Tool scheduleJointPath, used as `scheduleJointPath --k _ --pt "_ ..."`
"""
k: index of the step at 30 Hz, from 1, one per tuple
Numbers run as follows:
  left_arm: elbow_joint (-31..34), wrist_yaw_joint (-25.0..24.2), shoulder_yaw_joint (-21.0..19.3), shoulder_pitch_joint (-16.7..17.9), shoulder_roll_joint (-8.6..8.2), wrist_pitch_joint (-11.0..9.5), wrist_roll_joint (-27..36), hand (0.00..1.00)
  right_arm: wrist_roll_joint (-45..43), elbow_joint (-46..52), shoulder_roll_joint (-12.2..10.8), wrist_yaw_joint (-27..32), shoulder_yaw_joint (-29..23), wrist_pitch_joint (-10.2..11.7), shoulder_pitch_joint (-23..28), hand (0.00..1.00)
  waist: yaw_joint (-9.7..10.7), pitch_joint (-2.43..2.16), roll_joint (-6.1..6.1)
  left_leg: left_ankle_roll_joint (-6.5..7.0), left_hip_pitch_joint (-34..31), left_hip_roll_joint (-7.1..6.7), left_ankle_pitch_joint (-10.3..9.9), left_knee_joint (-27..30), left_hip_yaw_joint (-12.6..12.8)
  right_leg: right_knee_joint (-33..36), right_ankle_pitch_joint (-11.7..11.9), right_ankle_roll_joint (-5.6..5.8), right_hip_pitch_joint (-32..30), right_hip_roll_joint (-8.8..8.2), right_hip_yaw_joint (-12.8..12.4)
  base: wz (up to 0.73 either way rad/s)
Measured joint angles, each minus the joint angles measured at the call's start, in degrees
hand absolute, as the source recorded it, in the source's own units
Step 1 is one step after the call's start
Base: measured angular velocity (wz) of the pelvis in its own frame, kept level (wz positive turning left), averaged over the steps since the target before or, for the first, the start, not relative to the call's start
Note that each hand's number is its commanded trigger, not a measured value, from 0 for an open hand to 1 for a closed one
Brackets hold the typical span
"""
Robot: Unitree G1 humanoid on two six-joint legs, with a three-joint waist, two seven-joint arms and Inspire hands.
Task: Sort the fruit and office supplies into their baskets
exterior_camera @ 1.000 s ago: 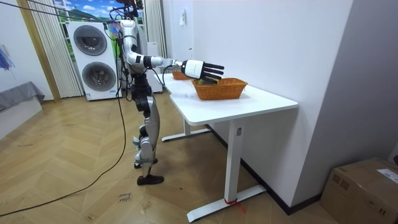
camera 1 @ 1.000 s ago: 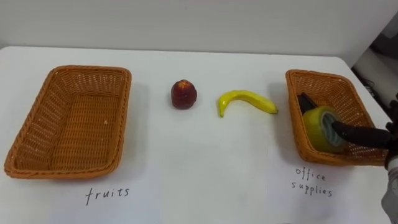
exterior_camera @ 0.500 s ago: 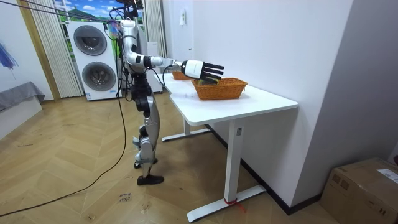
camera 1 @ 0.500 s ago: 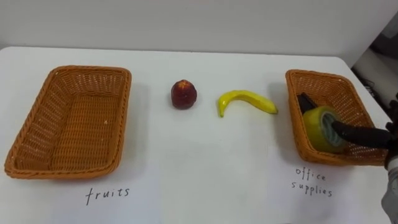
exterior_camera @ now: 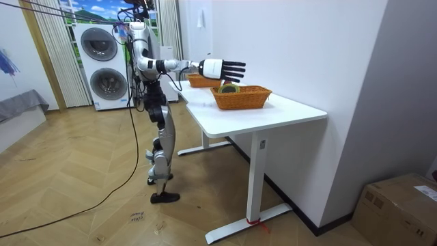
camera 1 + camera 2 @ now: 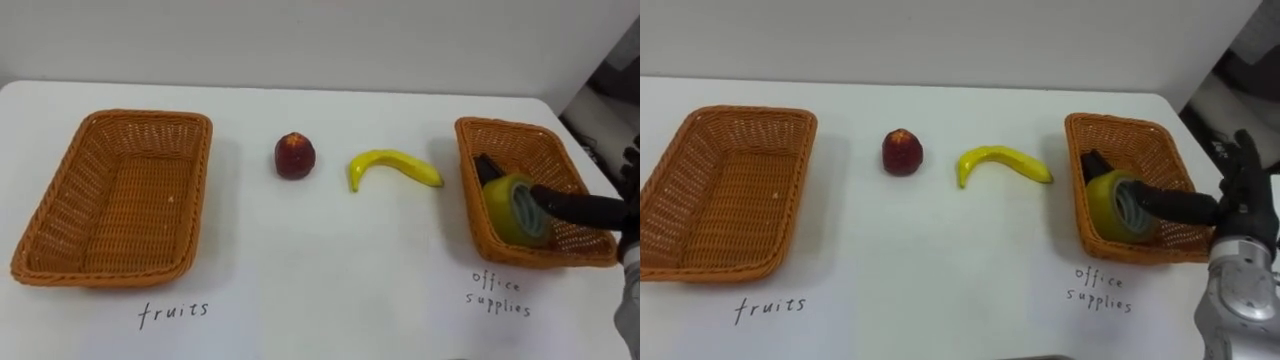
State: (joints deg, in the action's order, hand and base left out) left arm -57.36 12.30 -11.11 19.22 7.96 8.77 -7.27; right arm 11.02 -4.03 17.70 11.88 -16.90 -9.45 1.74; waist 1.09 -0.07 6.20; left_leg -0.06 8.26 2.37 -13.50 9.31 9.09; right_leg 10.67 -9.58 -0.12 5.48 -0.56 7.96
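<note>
While the right hand point(image 6: 1243, 212) hovers, fingers straight, the tape roll point(image 6: 1102, 207) lies beneath in the basket point(image 6: 1112, 122)

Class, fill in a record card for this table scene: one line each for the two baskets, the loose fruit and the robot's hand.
left basket: labelled fruits, nothing inside
right basket: labelled office supplies, holds a yellow tape roll and a dark item
red fruit: on the white table, between the baskets
banana: on the table, right of the red fruit, apart from it
right hand: open, fingers straight, above the right basket
left to sort: both fruits
</note>
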Motion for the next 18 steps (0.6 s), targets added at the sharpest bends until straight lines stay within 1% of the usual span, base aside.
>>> scheduleJointPath --k 4,5,11,13,14,15,18 --pt "0.01 -0.65 0.00 0.04 0.02 0.00 0.31 0.00 0.06 3.29 0.00 -0.02 0.00 0.02 -0.01 0.00 -0.19 -0.10 -0.11 0.00 -0.23 -0.02 0.01 0.26 0.01 0.11 0.00 0.00 -0.23 -0.02 0.00 0.00" --pt "-0.04 -0.68 -0.01 0.04 0.07 -0.02 0.33 0.00 0.06 4.26 0.00 -0.02 0.00 0.02 -0.01 0.00 -0.21 -0.19 -0.18 0.00 -0.45 -0.01 0.02 0.30 0.01 0.13 0.00 0.00 -0.42 -0.02 0.01 0.00" --pt "-0.11 -0.68 0.00 0.06 0.06 -0.11 0.32 0.00 0.06 5.38 0.00 -0.01 0.00 0.14 -1.16 0.00 -0.41 -0.11 -0.31 0.01 -0.66 -0.01 0.02 0.39 -0.01 0.15 0.00 -0.01 -0.62 -0.03 0.02 0.00" --pt "-0.06 -0.68 0.00 0.06 0.07 -0.11 0.30 0.00 0.04 5.50 0.01 0.02 0.00 0.14 -1.83 0.00 -0.41 -0.13 -0.33 0.01 -0.72 -0.01 0.02 0.34 -0.01 0.15 0.00 -0.01 -0.69 -0.03 0.03 0.00" --pt "-0.04 -0.68 0.02 0.04 0.07 -0.15 0.36 0.00 0.11 5.86 0.02 0.01 0.02 0.14 -2.30 0.00 -0.42 -0.22 -0.20 0.01 -0.73 0.00 0.02 0.31 -0.01 0.18 0.00 -0.01 -0.69 -0.04 0.05 0.00" --pt "-0.04 -0.68 0.07 0.05 0.08 -0.16 0.43 0.00 0.53 6.07 0.04 0.00 0.04 0.14 -3.05 0.00 -0.42 -0.16 -0.34 0.01 -0.73 0.00 0.02 0.31 -0.01 0.18 0.00 0.00 -0.68 -0.03 0.07 0.00" --pt "-0.06 -0.60 0.06 0.09 0.28 -0.46 0.39 0.00 2.19 7.35 0.94 -0.03 0.06 0.14 -3.55 0.00 -0.58 -0.17 -0.33 0.01 -0.72 0.01 0.02 0.31 -0.06 0.18 0.00 -0.01 -0.63 -0.05 0.18 0.00"
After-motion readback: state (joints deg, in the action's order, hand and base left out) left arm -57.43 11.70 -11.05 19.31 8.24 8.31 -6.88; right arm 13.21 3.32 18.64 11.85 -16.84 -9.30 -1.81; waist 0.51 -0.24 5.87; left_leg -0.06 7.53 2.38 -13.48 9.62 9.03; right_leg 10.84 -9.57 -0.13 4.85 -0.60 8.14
